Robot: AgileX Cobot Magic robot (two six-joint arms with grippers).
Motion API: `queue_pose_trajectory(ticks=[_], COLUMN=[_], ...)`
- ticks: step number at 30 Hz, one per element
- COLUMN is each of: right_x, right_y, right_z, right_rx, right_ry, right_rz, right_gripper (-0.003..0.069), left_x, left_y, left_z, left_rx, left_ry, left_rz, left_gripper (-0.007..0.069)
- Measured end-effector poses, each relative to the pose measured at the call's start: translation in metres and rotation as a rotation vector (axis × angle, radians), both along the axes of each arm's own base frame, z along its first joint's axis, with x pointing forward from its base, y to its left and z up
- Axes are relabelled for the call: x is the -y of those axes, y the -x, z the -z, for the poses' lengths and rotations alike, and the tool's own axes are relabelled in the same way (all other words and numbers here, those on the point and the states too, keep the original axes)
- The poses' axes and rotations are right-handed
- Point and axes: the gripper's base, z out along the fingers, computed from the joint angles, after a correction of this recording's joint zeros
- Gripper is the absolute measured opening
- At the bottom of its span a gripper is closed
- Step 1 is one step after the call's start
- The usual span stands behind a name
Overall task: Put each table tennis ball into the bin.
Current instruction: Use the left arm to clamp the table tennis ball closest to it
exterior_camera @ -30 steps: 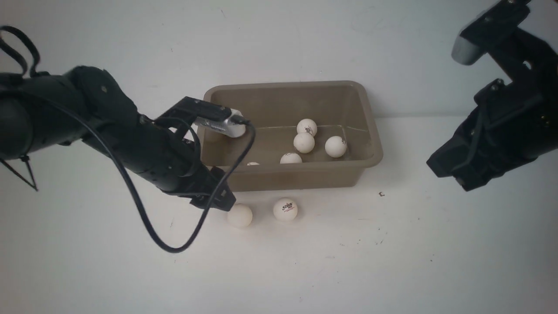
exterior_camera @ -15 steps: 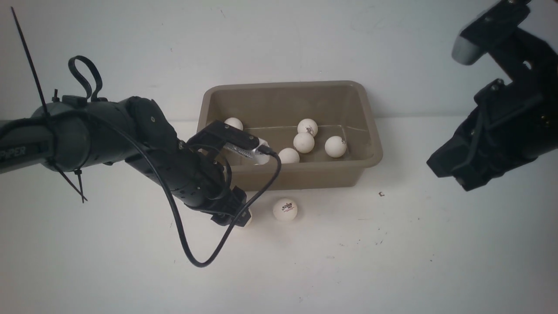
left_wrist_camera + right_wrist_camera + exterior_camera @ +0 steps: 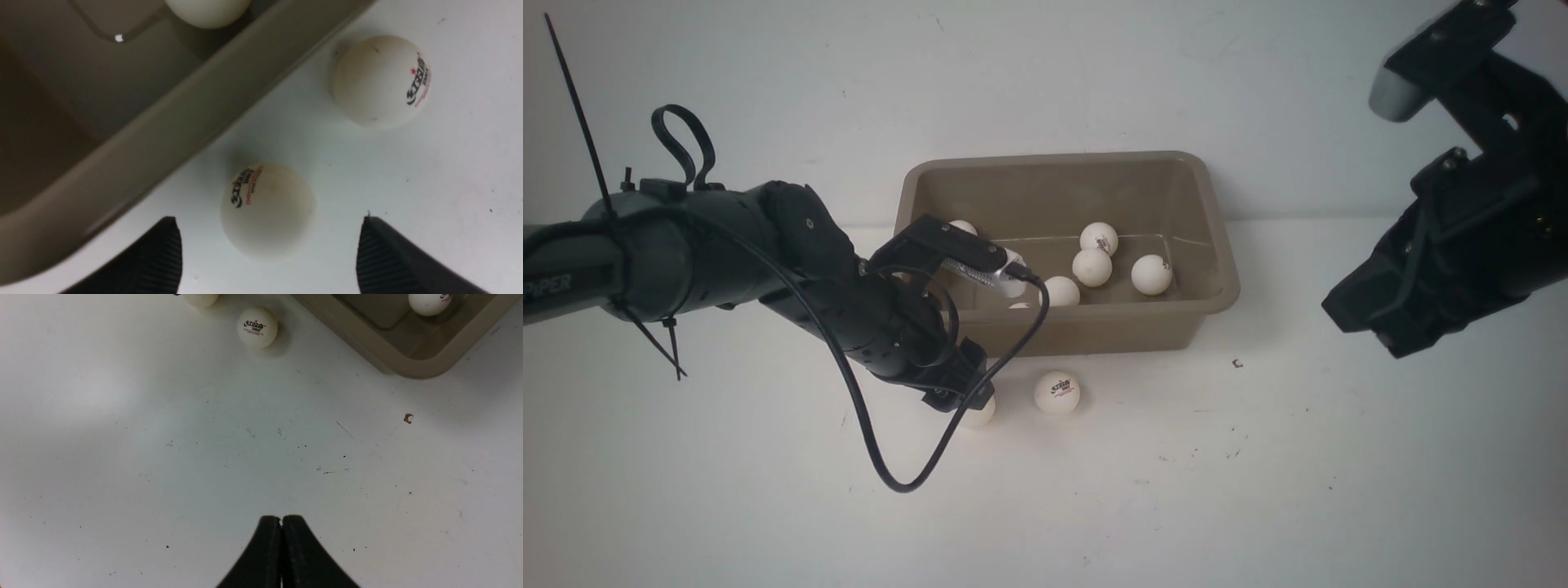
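The taupe bin (image 3: 1054, 158) stands upright and open at the far middle of the counter (image 3: 1258, 474). Six white balls (image 3: 1092, 267) lie inside, two partly hidden. Just near of it rest a logo ball (image 3: 1058, 392) and, to its left, a half-hidden ball (image 3: 978, 416).

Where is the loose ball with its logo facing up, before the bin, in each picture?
Front view: the logo ball lies on the table just before the bin.
Left wrist view: the logo ball lies beyond the second ball, which lies below the open left hand.
Right wrist view: the logo ball lies far ahead of the shut right hand, near the bin's corner.
Shared landmark: the bin's rim.
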Motion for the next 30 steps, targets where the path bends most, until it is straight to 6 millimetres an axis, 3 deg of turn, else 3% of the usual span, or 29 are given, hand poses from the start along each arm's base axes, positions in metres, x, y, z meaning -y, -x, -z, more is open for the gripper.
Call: queue_pose_trajectory(ticks=[20, 30], right_x=[0.000, 0.000], right_y=[0.000, 0.000], right_z=[0.000, 0.000], right_rx=[0.000, 0.000], right_ry=[0.000, 0.000], right_rz=[0.000, 0.000], right_gripper=[-0.0016, -0.0016], left_x=[0.002, 0.020], left_y=[-0.005, -0.001], left_z=[0.013, 0.012], left_rx=[-0.006, 0.033], left_ry=[0.003, 0.000], left_rz=[-0.022, 0.018], left_gripper=[0.0514, 0.0514])
